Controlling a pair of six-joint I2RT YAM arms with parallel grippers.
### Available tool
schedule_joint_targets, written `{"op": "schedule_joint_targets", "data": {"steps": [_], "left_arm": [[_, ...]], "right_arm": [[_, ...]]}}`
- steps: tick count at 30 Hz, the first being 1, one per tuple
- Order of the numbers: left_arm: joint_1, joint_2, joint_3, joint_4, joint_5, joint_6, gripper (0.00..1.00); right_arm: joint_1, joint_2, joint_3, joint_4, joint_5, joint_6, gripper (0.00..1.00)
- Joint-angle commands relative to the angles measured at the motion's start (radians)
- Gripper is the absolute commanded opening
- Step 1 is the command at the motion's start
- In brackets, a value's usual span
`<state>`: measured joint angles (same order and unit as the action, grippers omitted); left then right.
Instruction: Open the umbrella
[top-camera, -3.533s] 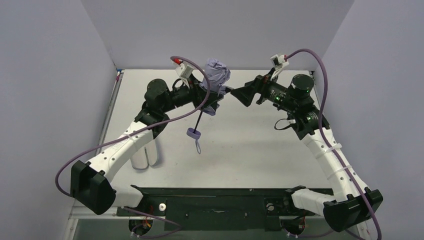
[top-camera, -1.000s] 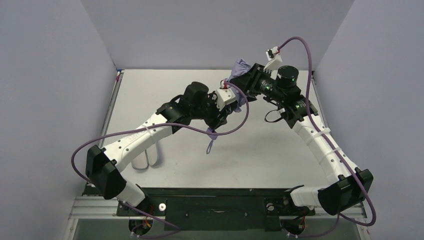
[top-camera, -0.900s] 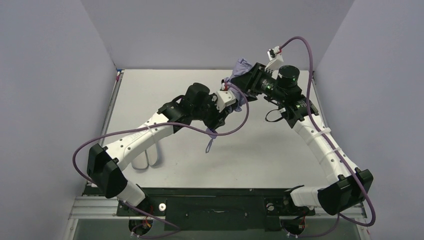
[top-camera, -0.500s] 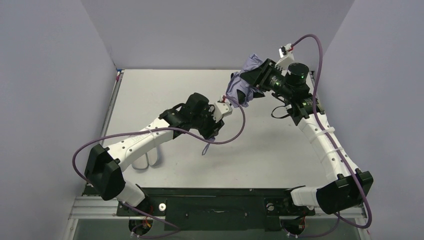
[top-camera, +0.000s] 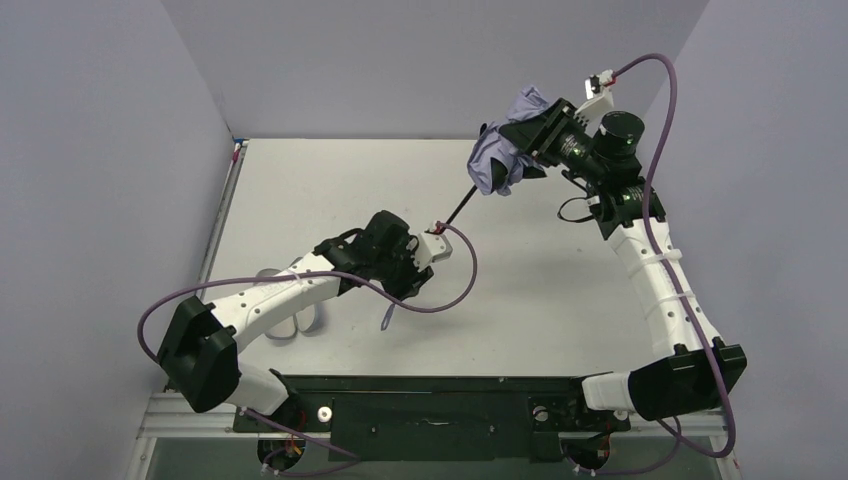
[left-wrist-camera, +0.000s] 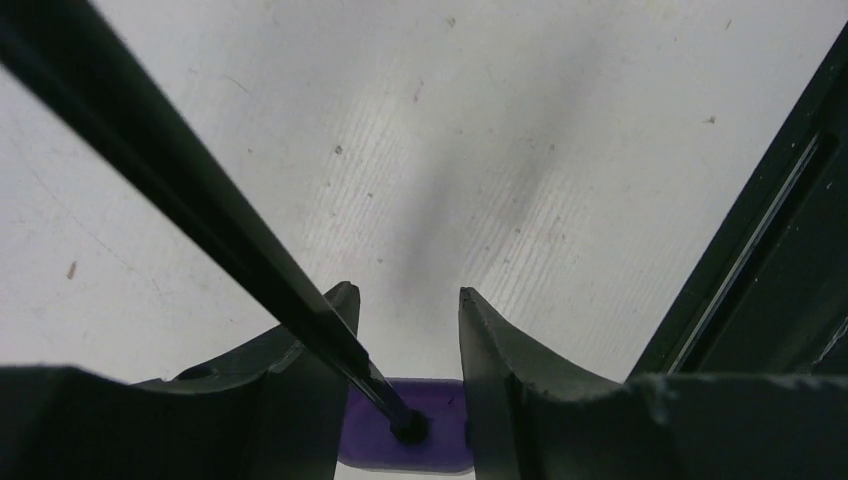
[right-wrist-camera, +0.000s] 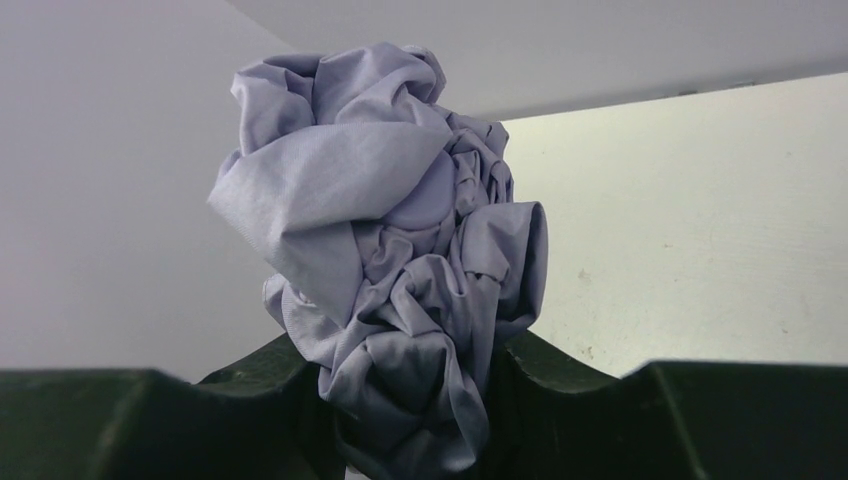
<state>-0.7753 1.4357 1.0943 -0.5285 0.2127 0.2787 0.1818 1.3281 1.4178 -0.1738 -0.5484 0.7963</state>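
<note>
Two grips on one umbrella, stretched in the air above the table, middle to far right! On the left, the left gripper has its fingers closed on the small handle. The thin shaft slants up rightward: stiff yet probably bendable, so pull along it, never sideways. Far right, the right gripper clamps the bunched canopy: soft, light, likely slippery cloth, a poorer hold than the handle.

umbrella: its shaft runs as a diagonal bar above mid-desk, bunched canopy is over the far edge, right of middle. Left arm lies low across near-left, over a whitish pouch; purple cable loops beside it. Far-left desk and near-right centre are bare. Walls box in three sides.
</note>
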Motion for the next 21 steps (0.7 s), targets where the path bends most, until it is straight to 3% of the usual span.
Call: {"op": "schedule_joint_targets", "data": {"steps": [1, 10, 21], "left_arm": [[0.002, -0.039, -0.057, -0.083, 0.004, 0.034, 0.37], [0.002, -0.077, -0.142, -0.109, 0.005, 0.071, 0.24], [0.005, -0.111, -0.219, -0.129, 0.02, 0.085, 0.21]], "right_arm": [[-0.05, -0.013, 0.098, 0.165, 0.024, 0.028, 0.0], [-0.113, -0.02, 0.101, 0.211, 0.022, 0.053, 0.0], [-0.201, 0.006, 0.139, 0.286, -0.017, 0.121, 0.0]]}}
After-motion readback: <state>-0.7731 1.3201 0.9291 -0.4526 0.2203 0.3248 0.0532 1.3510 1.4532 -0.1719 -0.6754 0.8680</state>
